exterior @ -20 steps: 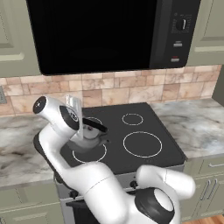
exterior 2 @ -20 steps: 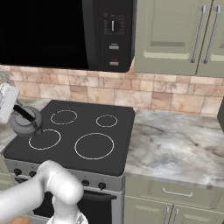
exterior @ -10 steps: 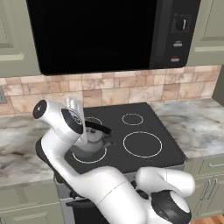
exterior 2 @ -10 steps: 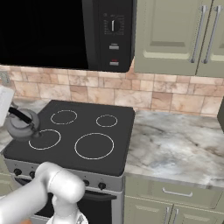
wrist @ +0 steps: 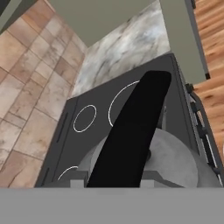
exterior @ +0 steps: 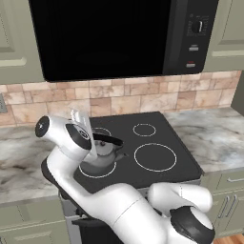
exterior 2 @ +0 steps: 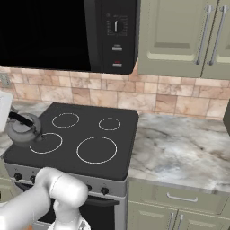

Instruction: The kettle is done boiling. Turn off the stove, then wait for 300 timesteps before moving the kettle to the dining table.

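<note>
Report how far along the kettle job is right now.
Done: the pincer is shut on the black handle of the kettle. Whether the stove knobs are off cannot be told. In hand: the kettle hangs at the cooktop's front left burner, apparently lifted. Left: carrying it to the dining table and setting it down.

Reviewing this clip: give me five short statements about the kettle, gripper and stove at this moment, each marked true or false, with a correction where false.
1. The gripper is shut on the kettle's black handle. True.
2. The kettle is at the cooktop's front right burner. False: it is at the front left burner of the stove.
3. A black microwave hangs above the stove. True.
4. The kettle rests on the marble counter. False: it is over the cooktop.
5. A pan sits on the back burner. False: the other burners are bare.
</note>
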You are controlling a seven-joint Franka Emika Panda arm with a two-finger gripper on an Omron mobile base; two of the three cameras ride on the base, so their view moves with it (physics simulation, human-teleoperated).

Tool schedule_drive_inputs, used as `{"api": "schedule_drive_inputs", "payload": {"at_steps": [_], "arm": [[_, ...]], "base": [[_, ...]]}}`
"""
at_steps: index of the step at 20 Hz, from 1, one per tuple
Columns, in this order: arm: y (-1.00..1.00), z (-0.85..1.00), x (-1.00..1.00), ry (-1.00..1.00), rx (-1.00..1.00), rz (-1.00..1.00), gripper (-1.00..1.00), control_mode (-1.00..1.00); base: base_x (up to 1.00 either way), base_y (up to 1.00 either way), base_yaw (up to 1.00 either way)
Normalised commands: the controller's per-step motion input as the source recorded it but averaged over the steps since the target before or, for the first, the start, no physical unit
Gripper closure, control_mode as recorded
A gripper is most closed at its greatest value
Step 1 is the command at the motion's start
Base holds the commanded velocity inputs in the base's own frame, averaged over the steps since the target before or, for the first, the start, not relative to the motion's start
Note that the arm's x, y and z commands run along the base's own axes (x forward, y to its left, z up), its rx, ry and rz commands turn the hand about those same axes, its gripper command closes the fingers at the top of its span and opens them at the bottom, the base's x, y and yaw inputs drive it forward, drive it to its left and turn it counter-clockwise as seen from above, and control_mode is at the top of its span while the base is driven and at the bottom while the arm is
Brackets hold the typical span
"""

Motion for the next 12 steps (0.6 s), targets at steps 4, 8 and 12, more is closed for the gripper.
{"api": "schedule_drive_inputs", "payload": {"at_steps": [4, 8, 12], "arm": [[0.0, 0.0, 0.0, 0.0, -0.04, 0.05, 1.0, -1.0], [0.09, 0.0, 0.0, 0.0, -0.04, 0.05, 1.0, -1.0], [0.0, 0.0, 0.0, 0.0, 0.0, 0.0, 1.0, -1.0]], "base": [[0.0, 0.0, 0.0], [0.0, 0.0, 0.0], [0.0, 0.0, 0.0]]}}
